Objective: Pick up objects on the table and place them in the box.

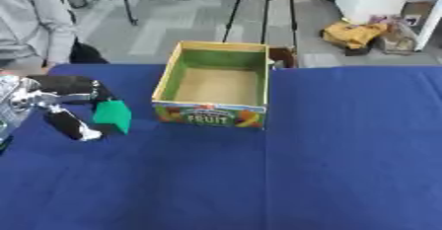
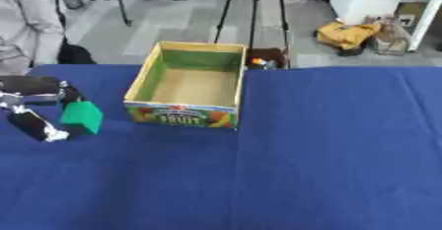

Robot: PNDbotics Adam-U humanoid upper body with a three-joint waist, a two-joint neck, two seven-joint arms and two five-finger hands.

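Blue-clothed table (image 1: 345,165), open fruit box (image 1: 212,83) resting on it near its far edge.

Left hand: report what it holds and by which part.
The left hand pinches a green block, with a finger above its top left corner and the thumb at its lower left corner. The box beside it holds nothing visible.

The left arm comes in low over the table (image 1: 259,174) from its left edge, well left of the box (image 1: 214,85). Its left hand (image 1: 73,103) has black fingers and thumb curled round a green block (image 1: 113,116).
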